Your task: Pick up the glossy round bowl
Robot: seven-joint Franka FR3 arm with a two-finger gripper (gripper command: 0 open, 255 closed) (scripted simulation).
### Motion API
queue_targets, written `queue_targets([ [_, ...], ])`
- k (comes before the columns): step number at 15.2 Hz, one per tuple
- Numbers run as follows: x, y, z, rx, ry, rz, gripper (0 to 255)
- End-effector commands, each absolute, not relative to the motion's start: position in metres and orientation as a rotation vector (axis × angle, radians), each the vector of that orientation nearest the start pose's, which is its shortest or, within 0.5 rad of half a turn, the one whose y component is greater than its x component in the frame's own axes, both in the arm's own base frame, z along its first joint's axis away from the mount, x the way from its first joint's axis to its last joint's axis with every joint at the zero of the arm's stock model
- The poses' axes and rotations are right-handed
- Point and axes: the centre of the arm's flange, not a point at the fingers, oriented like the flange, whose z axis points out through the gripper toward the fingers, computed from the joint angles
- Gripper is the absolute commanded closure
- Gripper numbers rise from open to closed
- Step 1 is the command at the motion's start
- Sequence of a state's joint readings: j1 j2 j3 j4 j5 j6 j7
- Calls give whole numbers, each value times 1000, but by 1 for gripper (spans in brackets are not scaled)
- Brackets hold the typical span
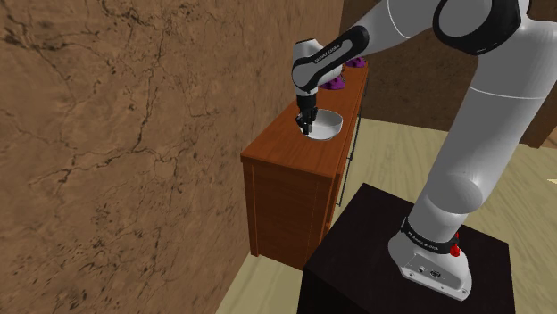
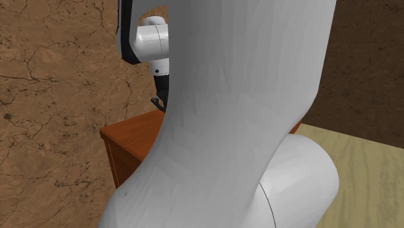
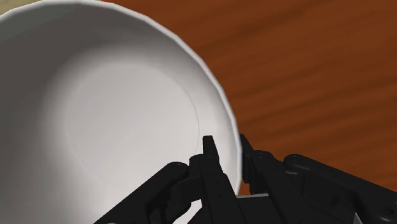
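so the gripper (image 1: 307, 128) is reaching down onto the top of a wooden cabinet (image 1: 286, 169) that's standing against a cracked brown wall (image 1: 116, 134), and it's got the rim of the bowl (image 1: 328, 125). the bowl is coming out plain white here, sitting about halfway along the cabinet top, and it's looking like it's resting on the wood. a couple of purple things (image 1: 339, 82) are sitting further along the same top, apart from the bowl

in the wrist view one finger (image 3: 208, 149) is sitting inside the bowl (image 3: 114, 114) and the other one outside, with the rim squeezed between them, so the jaws are clenched on the bowl's edge

in the second exterior view the white arm (image 2: 246, 97) is blocking most of the scene, with a cabinet corner poking out on that view's left and pale floor (image 2: 362, 168) on its right

as for writing: there's some pale marking on the dark forearm (image 1: 332, 51) and a tiny mark on the arm's base near a red button (image 1: 456, 251), above the black stand (image 1: 375, 268), both too small to read
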State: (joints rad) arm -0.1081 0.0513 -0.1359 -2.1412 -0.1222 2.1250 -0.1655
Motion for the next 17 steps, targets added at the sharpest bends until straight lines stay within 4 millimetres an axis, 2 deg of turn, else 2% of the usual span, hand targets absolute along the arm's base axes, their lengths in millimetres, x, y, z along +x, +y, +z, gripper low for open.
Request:
queue_targets([
  [1, 522, -136, 375, -3231, 18, 143, 255],
  [6, 523, -135, 376, -3231, 18, 143, 255],
  [17, 523, -135, 434, -3231, 18, 143, 255],
])
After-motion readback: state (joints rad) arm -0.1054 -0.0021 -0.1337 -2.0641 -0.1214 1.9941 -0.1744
